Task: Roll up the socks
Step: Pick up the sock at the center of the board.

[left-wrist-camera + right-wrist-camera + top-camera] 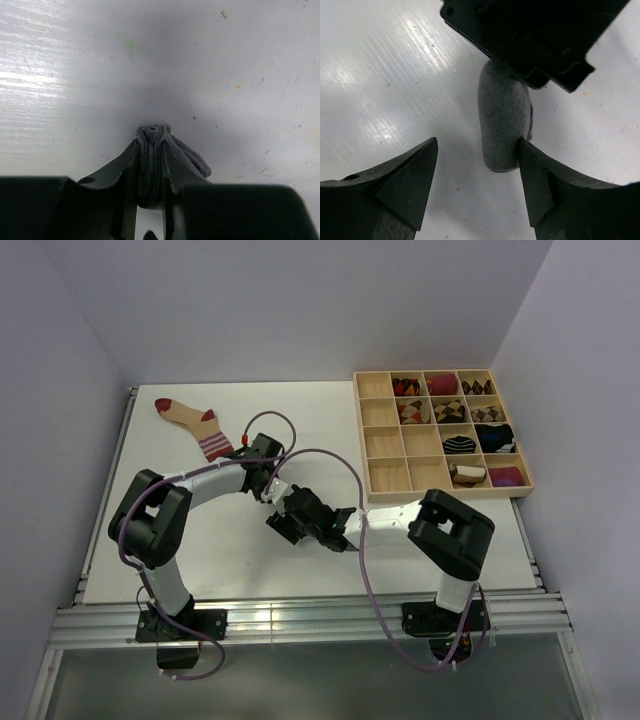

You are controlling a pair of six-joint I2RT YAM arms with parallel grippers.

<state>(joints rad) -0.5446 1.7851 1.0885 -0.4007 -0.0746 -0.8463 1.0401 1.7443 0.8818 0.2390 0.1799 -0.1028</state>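
Observation:
The plain grey sock (192, 161), rolled into a tight bundle, is pinched between the fingers of my left gripper (151, 145), which is shut on it just above the white table. In the right wrist view the grey roll (502, 115) hangs below the left gripper's black body (535, 35). My right gripper (479, 141) is open around the roll's lower end, and its right finger (535, 175) touches the roll. The beige sock with dark-red toe and striped cuff (195, 423) lies flat at the back left. No loose argyle sock shows on the table.
A wooden compartment tray (361, 440) stands at the back right and holds several rolled sock bundles, some of them argyle. Both grippers (285, 508) meet at the middle of the table. Grey walls enclose the table on three sides.

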